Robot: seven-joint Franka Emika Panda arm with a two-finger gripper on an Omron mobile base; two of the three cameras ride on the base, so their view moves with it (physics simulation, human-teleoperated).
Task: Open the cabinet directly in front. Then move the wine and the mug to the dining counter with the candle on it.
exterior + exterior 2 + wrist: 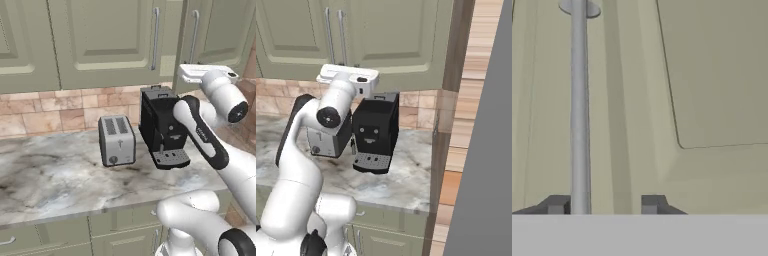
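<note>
while the gripper (604,205) sits against the cabinet (712,75) door, its tips stand spread, the handle (578,110) just inside the left tip, not pinched. the smooth, rigid bar likely suits a mid-length grasp; the hinged door should swing stiffly.

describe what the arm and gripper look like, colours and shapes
The arm is made of glossy white rounded tube links with dark grey to black joint sections and round black end caps. One dark band carries small pale lettering, too small to read. The gripper has a flat white boxy hand and two small dark grey square fingertips. No cables show.
</note>
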